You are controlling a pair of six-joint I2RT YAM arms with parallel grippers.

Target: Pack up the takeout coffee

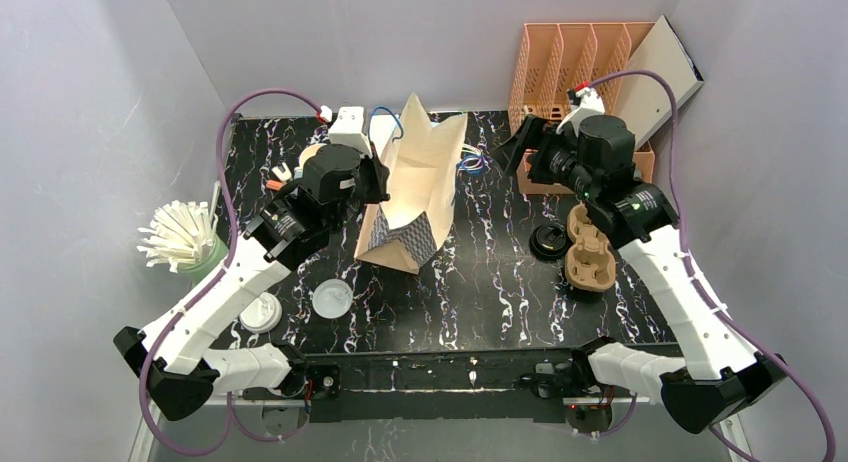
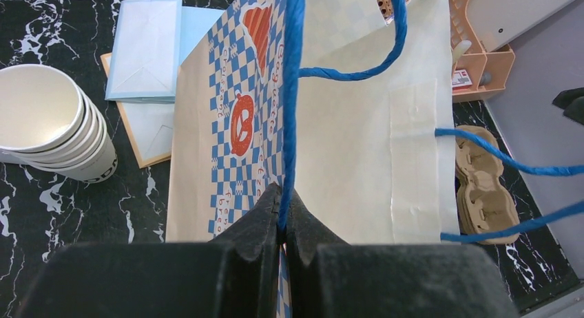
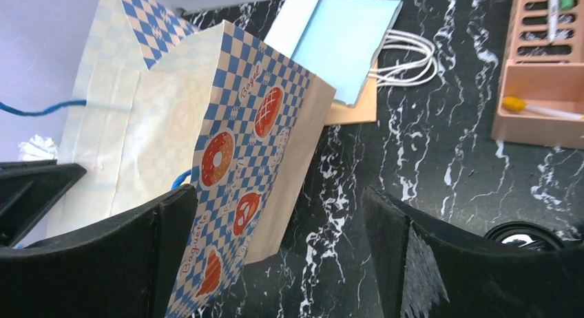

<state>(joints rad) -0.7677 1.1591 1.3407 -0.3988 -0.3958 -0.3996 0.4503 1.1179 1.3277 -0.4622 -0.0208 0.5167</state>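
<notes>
Dark round lids lie flat on the black marble table (image 1: 480,292), left of a brown pulp carrier (image 1: 588,250). Only part of them shows at the bottom right of the right wrist view (image 3: 527,235). A checked paper bag (image 1: 412,197) stands open in the middle. My left gripper (image 1: 378,182) is at the bag's left rim, shut (image 2: 282,194) on the bag's blue cord handle (image 2: 293,91). My right gripper (image 1: 517,147) is open and empty (image 3: 279,208), in the air right of the bag (image 3: 227,146), apart from the lids.
Stacked cream cups (image 2: 48,125) are left of the bag and flat pale-blue bags (image 2: 148,49) lie behind it. An orange organiser (image 1: 575,72) stands back right. A holder with white straws (image 1: 185,237) stands far left. Two white lids (image 1: 332,298) lie near the front left.
</notes>
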